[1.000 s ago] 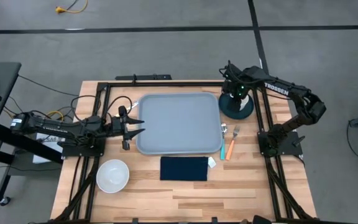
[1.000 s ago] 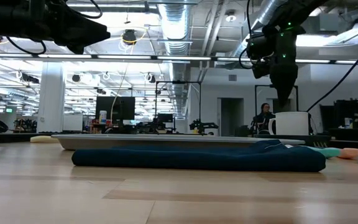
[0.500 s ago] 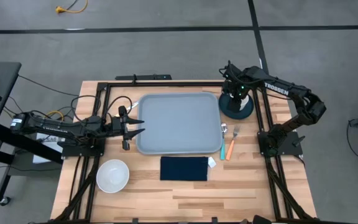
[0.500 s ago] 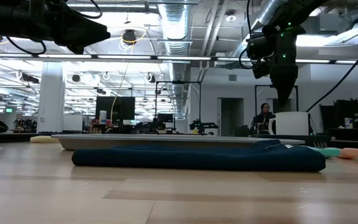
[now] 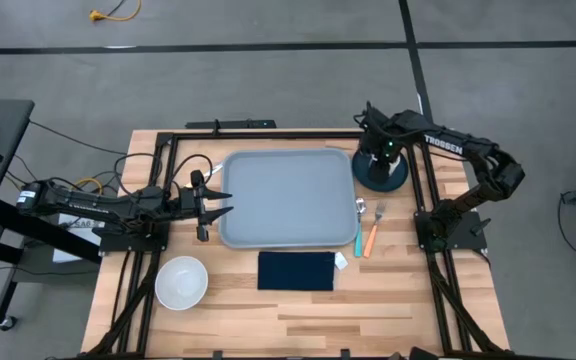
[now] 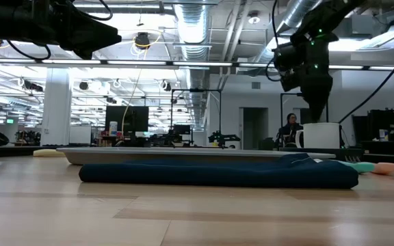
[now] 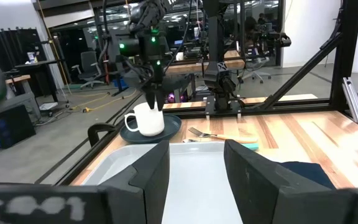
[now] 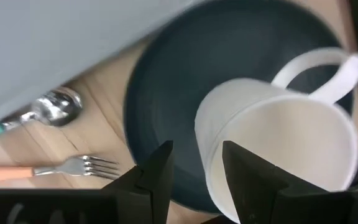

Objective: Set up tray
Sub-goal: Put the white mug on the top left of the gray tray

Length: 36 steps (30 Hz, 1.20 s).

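The light grey-blue tray [image 5: 288, 195] lies flat mid-table. Right of its far corner, a white mug [image 5: 382, 162] [image 8: 278, 149] stands upright on a dark round plate [image 5: 380, 176] [image 8: 166, 93]. My right gripper [image 5: 379, 152] [image 8: 194, 177] is open right above the mug; one finger stands outside the mug's wall and one over its inside, opposite the handle [image 8: 328, 68]. In the low view its fingers [image 6: 318, 113] end at the mug's rim [image 6: 320, 125]. My left gripper [image 5: 218, 201] [image 7: 194, 180] waits open at the tray's left edge.
A spoon [image 5: 359, 222] and an orange-handled fork [image 5: 373, 230] lie right of the tray. A dark navy cloth [image 5: 296, 270] lies near the tray's near edge, and a white bowl [image 5: 181, 282] sits at the near left. Black frame rails [image 5: 268, 133] border the table.
My right gripper has shifted slightly toward the table's right and sunk a little toward the mug, tipping somewhat. The mug, the plate and the tray have stayed in place.
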### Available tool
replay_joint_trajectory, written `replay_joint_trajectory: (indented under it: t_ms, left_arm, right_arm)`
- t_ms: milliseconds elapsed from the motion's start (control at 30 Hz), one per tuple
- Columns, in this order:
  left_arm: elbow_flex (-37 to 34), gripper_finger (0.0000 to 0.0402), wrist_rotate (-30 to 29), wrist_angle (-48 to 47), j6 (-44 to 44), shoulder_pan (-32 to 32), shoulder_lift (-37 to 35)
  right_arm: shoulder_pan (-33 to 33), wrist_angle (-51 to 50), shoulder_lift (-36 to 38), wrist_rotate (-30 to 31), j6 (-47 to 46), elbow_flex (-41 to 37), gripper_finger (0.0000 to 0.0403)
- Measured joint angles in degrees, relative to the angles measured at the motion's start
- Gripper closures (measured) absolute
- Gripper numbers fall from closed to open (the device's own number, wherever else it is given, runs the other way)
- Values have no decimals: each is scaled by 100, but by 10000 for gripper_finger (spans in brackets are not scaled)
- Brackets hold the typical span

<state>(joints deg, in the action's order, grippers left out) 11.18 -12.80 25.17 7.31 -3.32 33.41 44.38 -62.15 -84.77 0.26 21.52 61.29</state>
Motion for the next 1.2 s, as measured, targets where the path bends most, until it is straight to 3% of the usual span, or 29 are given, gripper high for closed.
replay_joint_trajectory:
  t_ms: [533,700,933,1200]
  left_arm:
    - [0,258,0,0,0,-1,0]
    - [0,258,0,1,0,1,0]
    - [0,258,0,0,0,-1,0]
    - [0,258,0,0,0,-1,0]
  right_arm:
    - [107,201,0,268,43,-145,281]
    - [114,203,0,268,48,-180,308]
    - [114,248,2,272,187,-390,393]
    - [110,243,4,283,249,-382,399]
